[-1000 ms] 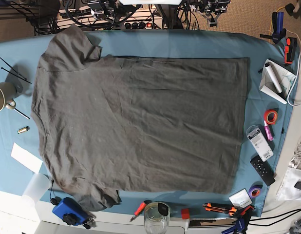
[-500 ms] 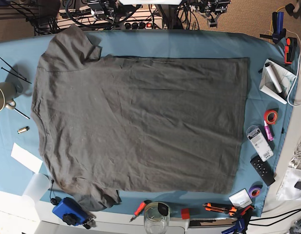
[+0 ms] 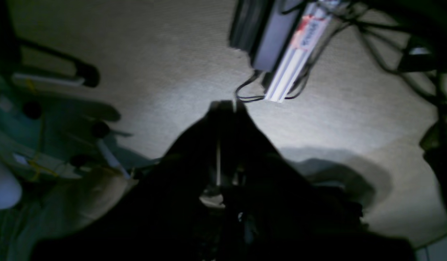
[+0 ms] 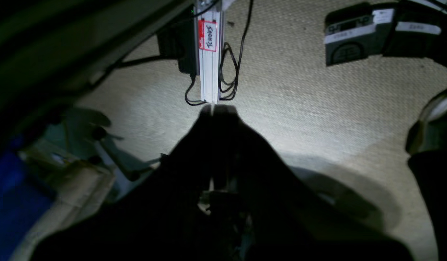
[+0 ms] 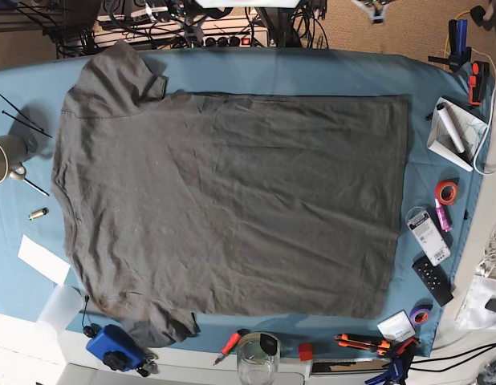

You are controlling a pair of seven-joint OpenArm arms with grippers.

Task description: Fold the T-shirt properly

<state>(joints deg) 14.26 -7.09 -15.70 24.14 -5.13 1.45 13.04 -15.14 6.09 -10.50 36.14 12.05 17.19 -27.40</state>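
On my left wrist feed, the left gripper (image 3: 226, 105) is a dark silhouette in the middle of the frame, its two fingers drawn together to a point with only a thin bright slit between them and nothing pinched there. Beyond it I see beige carpet (image 3: 154, 65) and, at the upper right, a grooved metal bar (image 3: 296, 58) with black cables. The picture is dim and soft, so I would not swear the tips actually touch.

The right wrist feed looks much the same: the right gripper (image 4: 216, 108) tapers to closed tips at centre frame, empty, pointing at a second grooved metal bar (image 4: 208, 54) with a red label at the top of the frame.

In the base view, the T-shirt (image 5: 232, 200) lies spread flat across the middle of the blue cloth (image 5: 312, 68), collar side toward the left edge, hem toward the right. A mug (image 5: 6, 158) sits at the left edge, a glass jar (image 5: 258, 359) at the bottom centre.
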